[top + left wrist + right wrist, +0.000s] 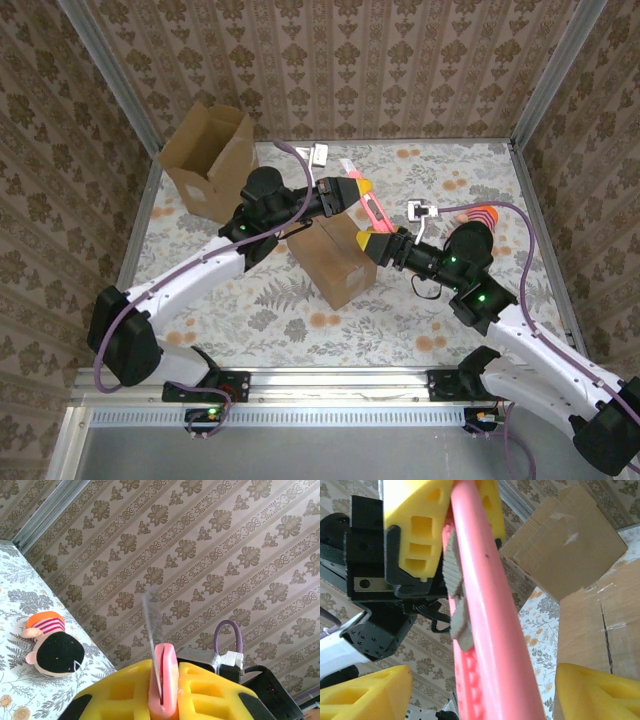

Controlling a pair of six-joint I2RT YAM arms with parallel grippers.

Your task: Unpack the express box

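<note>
**Knife gripped over the taped box**

Table (pixel 440 300) is walled on three sides, with bare floral cloth toward the front on either side of my arms. The taped box (pixel 335 265) sits in the middle, its far edge hidden under my grippers. The open box (pixel 205 160) stands in the back left corner, well apart from it. A pale label on its side is too small to read. My left gripper (pixel 352 190) is pressed together on the pink knife (pixel 372 212), whose thin blade blurs against the wallpaper in the left wrist view. My right gripper (pixel 380 243) is spread, its fingers (pixel 365 692) on either side of the knife's handle; I cannot tell whether they touch it. The striped toy (pixel 483 215) lies near the right edge, partly behind my right arm.
</note>
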